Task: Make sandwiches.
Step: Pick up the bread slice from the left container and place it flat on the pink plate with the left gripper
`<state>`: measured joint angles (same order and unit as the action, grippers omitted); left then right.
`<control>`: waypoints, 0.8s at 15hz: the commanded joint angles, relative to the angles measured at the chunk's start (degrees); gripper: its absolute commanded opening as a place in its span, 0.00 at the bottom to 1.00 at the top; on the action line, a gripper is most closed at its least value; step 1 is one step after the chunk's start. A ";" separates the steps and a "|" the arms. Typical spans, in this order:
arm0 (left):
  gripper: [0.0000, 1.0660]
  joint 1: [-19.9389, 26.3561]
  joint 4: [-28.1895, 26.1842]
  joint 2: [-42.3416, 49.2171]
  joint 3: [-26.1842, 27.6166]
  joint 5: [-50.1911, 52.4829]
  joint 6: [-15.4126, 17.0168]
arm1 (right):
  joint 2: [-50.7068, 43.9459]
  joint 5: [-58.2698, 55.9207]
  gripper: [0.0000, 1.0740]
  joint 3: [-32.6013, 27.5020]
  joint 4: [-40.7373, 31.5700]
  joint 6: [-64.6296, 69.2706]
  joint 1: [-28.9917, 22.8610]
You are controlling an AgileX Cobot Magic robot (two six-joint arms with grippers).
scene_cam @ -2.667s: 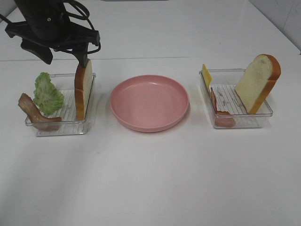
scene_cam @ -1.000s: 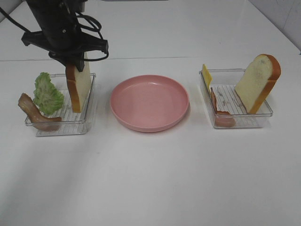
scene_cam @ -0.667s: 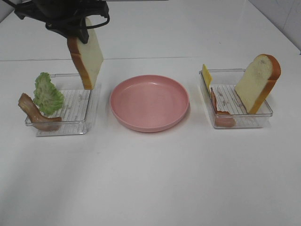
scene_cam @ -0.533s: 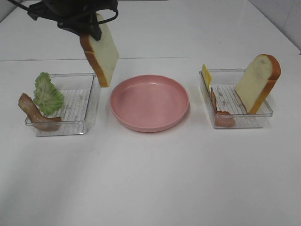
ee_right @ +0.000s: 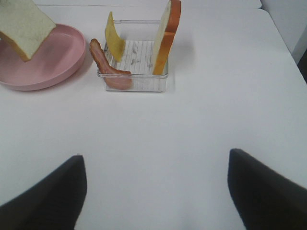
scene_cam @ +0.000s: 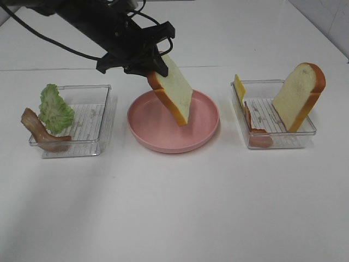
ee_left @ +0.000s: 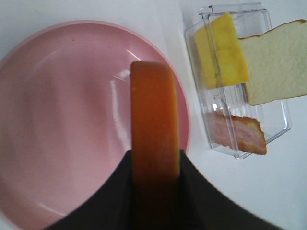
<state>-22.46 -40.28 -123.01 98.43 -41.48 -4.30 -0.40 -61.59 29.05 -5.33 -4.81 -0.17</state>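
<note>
Overhead view: the left jaws clamp a bread slice (scene_cam: 174, 98) by its upper crust, and it hangs tilted over the pink plate (scene_cam: 163, 143). The left tray (scene_cam: 94, 119), with lettuce (scene_cam: 54, 108) and a bacon strip (scene_cam: 37, 128), shows only here. Left wrist view: the slice appears edge-on, orange crust between the jaws; past it, the right tray (ee_left: 276, 103) holds cheese (ee_left: 221, 50), bacon (ee_left: 236, 133) and a second slice (ee_left: 279, 62). Right wrist view: the right jaws – seen nowhere else – stand wide and empty over bare tabletop (ee_right: 192, 124), well apart from that tray.
</note>
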 commanded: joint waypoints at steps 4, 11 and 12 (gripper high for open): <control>0.00 -0.17 -14.55 -6.53 0.29 3.78 -7.39 | -0.74 0.69 0.71 -0.11 0.06 -0.23 0.17; 0.04 -0.17 -15.13 -9.74 0.29 3.38 -7.28 | -0.74 0.69 0.71 -0.11 0.06 -0.23 0.17; 0.21 -0.17 -15.07 -9.74 0.29 3.21 -7.10 | -0.74 0.69 0.71 -0.11 0.06 -0.23 0.17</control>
<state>-22.46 -55.06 -132.35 98.61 -37.36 -11.40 -0.40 -61.59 29.05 -5.33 -4.81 -0.17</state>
